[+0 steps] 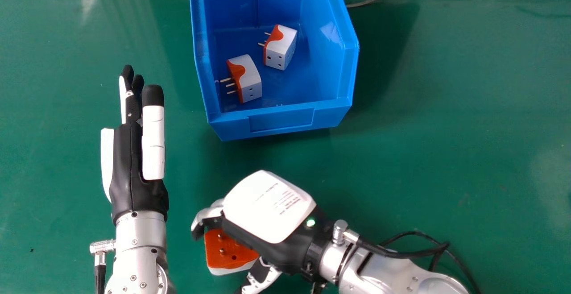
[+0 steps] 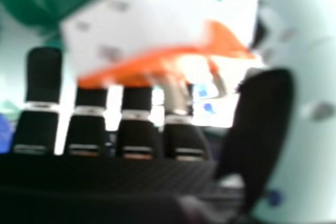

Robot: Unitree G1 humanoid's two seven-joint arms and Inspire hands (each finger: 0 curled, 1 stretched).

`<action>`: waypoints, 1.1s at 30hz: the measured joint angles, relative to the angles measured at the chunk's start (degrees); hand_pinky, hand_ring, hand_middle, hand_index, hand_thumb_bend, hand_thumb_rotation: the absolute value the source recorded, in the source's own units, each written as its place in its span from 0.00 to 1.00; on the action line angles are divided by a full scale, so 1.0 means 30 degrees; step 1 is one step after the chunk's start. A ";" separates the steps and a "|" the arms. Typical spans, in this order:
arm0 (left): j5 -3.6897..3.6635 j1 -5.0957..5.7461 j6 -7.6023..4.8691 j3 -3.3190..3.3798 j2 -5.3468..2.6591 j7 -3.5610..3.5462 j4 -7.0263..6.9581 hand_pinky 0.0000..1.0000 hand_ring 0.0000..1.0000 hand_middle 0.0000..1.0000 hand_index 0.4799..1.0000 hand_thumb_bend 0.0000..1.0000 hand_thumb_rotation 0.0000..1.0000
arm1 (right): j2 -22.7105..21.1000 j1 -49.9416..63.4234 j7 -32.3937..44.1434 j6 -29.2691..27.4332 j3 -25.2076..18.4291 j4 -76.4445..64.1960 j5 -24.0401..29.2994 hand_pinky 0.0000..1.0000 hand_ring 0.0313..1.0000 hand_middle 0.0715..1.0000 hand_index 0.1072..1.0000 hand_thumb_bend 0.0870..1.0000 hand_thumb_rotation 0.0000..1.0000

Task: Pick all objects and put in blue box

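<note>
I have my right hand (image 1: 269, 209) bent round an orange-and-white plug adapter (image 1: 228, 253), which sits between my fingers and thumb, pins toward my palm; how firmly I grip it, I can't tell. Beyond that hand stands the blue box (image 1: 282, 121), with two adapters (image 1: 251, 79) inside. My left hand (image 1: 134, 169), fingers straight, is well to its left.

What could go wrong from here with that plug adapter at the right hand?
The plug adapter lies with its prongs facing up under the right hand, so they might snag or spoil the hold. The blue box's front wall stands in between, so a low carry could clip it. Inside, the lower-left adapter sits near that wall and might get knocked.
</note>
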 measured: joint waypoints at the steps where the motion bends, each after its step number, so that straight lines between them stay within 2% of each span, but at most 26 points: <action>1: 0.0002 0.0000 0.0000 0.0000 0.0000 0.0019 0.0000 1.00 1.00 1.00 1.00 0.89 1.00 | 0.0000 -0.0005 -0.0001 0.0024 0.0008 -0.0009 -0.0010 0.38 0.49 0.51 0.52 0.53 0.06; 7: 0.0000 -0.0002 -0.0033 0.0000 0.0005 0.0041 0.0007 1.00 1.00 1.00 1.00 0.89 1.00 | 0.0014 -0.0002 -0.0095 -0.0113 0.0026 -0.0002 0.0007 0.37 0.47 0.49 0.50 0.52 0.05; 14: -0.0010 -0.0003 -0.0029 0.0018 0.0040 -0.0102 0.0010 1.00 1.00 1.00 1.00 0.89 1.00 | 0.0011 0.0011 -0.0330 -0.0231 0.0029 0.0085 0.0021 0.35 0.46 0.47 0.47 0.51 0.03; 24: -0.0009 -0.0053 -0.0072 0.0036 0.0014 0.0052 0.0162 1.00 1.00 1.00 1.00 0.89 1.00 | 0.0024 0.0008 -0.0293 -0.0198 0.0022 0.0116 0.0034 0.32 0.43 0.45 0.45 0.49 0.01; 33: -0.0012 -0.0053 -0.0070 0.0035 0.0035 -0.0011 0.0285 1.00 1.00 1.00 1.00 0.89 1.00 | 0.0022 0.0019 -0.0382 -0.0252 0.0015 0.0102 0.0039 0.32 0.42 0.44 0.44 0.49 0.01</action>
